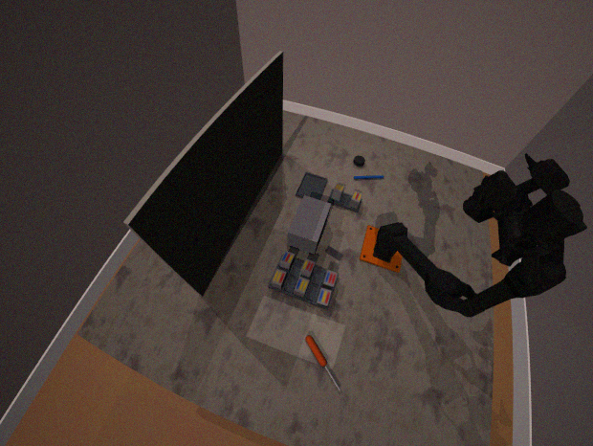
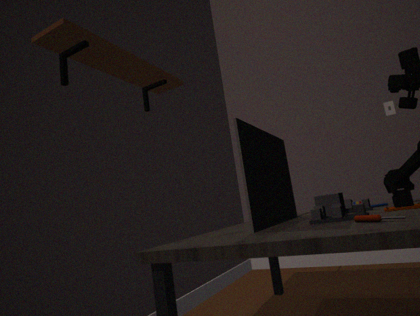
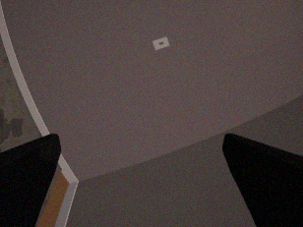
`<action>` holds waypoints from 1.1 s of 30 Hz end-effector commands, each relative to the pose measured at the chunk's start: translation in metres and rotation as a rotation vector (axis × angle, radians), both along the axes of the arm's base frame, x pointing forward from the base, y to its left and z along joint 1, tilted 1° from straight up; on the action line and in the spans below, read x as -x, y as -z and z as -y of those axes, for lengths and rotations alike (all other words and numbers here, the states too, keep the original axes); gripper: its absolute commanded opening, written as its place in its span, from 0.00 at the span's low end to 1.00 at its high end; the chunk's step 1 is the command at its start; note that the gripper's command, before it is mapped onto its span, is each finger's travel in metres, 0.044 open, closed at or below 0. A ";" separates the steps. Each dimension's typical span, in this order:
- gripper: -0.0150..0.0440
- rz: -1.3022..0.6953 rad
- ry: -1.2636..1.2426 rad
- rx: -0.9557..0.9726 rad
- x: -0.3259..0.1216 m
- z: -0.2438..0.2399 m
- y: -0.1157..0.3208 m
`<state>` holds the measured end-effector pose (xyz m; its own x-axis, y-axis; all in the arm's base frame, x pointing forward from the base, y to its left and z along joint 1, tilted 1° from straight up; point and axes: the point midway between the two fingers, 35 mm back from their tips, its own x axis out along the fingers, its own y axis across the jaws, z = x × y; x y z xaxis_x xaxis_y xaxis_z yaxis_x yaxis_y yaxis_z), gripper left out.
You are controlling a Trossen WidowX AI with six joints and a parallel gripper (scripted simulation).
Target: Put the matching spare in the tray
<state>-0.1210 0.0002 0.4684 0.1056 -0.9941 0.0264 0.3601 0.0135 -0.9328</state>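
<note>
Standing in a dim room, a mottled grey table [image 1: 407, 345] [image 2: 237, 249] [image 3: 12, 87].
Behind, upper right, a mauve wall [image 1: 407, 72] [image 2: 305, 68] [image 3: 123, 97]; at right, a gripper [image 1: 506, 165] [image 2: 408, 81] [image 3: 143, 143], spread wide, holding nothing.

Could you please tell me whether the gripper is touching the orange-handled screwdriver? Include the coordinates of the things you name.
Apart: the top view shows the gripper [image 1: 529, 167] far off beyond the arm's base, well away from the screwdriver [image 1: 316, 351] [image 2: 368, 218].
</note>
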 end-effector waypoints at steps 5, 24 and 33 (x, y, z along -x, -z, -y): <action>1.00 0.050 -0.251 -0.263 -0.095 0.073 -0.004; 1.00 -0.105 -0.641 -0.978 -0.359 0.084 0.089; 1.00 -0.208 -0.657 -1.276 -0.432 0.018 0.148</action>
